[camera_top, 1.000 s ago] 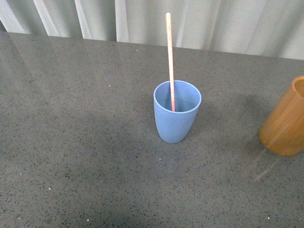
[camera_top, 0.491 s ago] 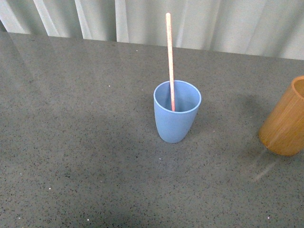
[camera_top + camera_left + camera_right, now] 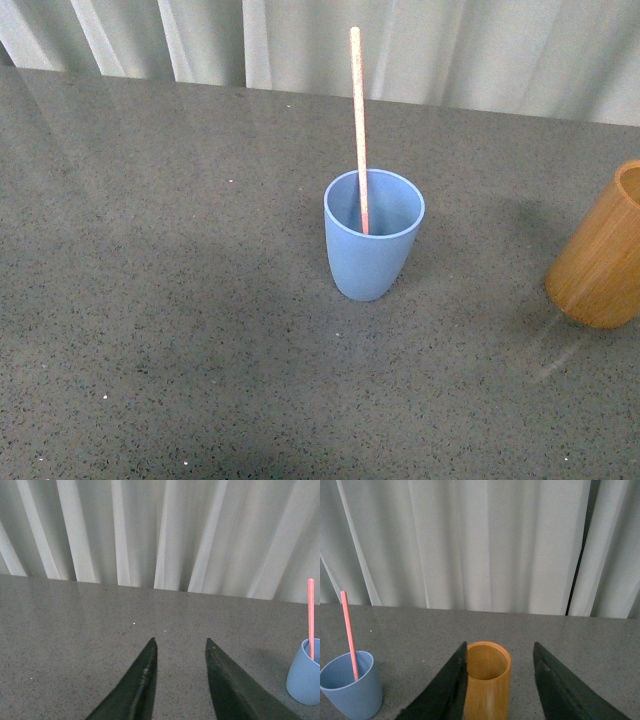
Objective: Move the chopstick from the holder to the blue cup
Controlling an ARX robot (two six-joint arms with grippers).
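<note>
Both jaws released, nothing held: left point(image 3: 180, 645) over bare counter point(image 3: 150, 300), right point(image 3: 500, 650) up in the air, short of holder point(image 3: 487, 685). Chopstick point(image 3: 358, 120) standing in cup point(image 3: 372, 250), leaning on rim. Likely light, stiff, slick; best pinched near upper end. Holder looks empty.

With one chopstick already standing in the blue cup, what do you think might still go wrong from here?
1. The chopstick stands far above the blue cup and leans on its rim; an arm passing by might tip both.
2. The right gripper, open, is well clear of the holder, but a careless move may knock it over.
3. The holder lies at the front view's edge, so part of it goes unseen.
</note>
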